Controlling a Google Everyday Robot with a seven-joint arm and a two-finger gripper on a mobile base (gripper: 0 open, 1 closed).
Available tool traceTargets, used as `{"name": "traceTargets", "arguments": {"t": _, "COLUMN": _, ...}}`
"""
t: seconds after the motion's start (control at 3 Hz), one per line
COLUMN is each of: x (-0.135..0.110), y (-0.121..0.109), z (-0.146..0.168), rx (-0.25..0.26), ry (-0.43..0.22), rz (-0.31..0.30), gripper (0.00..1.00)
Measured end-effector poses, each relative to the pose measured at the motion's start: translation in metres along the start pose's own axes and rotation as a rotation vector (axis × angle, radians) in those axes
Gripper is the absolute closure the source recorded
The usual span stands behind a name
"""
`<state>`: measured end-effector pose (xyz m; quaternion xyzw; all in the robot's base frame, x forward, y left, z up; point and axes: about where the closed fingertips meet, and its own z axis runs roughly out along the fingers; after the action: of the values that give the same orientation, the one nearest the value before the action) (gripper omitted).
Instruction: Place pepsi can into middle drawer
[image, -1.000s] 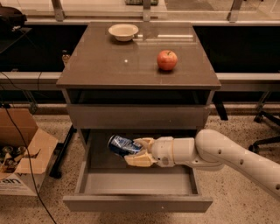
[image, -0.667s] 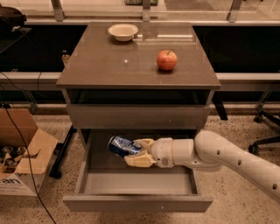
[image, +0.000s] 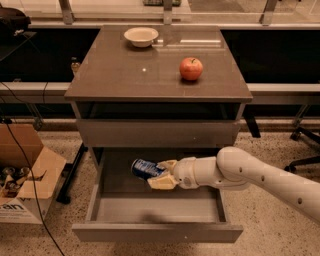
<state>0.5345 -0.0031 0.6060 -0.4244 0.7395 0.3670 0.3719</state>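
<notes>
The arm (image: 260, 177) comes in from the right, its far end cut off by the frame edge; its gripper (image: 159, 174) sits over the open drawer (image: 155, 232), toward the far middle part of it, pinching the can (image: 144, 168) between two pale fingers (image: 161, 183), one above and one below; the can lies tilted on its side, one end pointing left, its right end hidden behind the gripper; its markings are too blurred to read; whether the can touches the drawer floor cannot be told; the drawer is pulled out toward the near side, its far part in shade under the shut upper drawer front (image: 157, 133); on the worktop (image: 115, 75) an apple (image: 191, 68) stands right of centre and a bowl (image: 141, 36) near the far edge, well apart; left of the cabinet an open cardboard box (image: 25, 170) stands on the floor, cut off by the frame, its contents hard to make out; a dark cable (image: 22, 150) runs across it; at the far right a chair base (image: 305, 135) shows only in part
</notes>
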Motion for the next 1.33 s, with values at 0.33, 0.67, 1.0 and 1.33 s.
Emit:
{"name": "traceTargets", "arguments": {"t": 0.33, "x": 0.054, "y": -0.052, "z": 0.007, "rx": 0.042, "ry": 0.068, "rz": 0.088, "gripper": 1.0}}
{"name": "traceTargets", "arguments": {"t": 0.67, "x": 0.09, "y": -0.08, "z": 0.007, "rx": 0.076, "ry": 0.112, "rz": 0.159, "gripper": 1.0}}
{"name": "traceTargets", "arguments": {"t": 1.0, "x": 0.129, "y": -0.096, "z": 0.006, "rx": 0.113, "ry": 0.172, "rz": 0.247, "gripper": 0.81}}
{"name": "traceTargets", "arguments": {"t": 1.33, "x": 0.165, "y": -0.101, "z": 0.007, "rx": 0.139, "ry": 0.233, "rz": 0.323, "gripper": 0.59}}
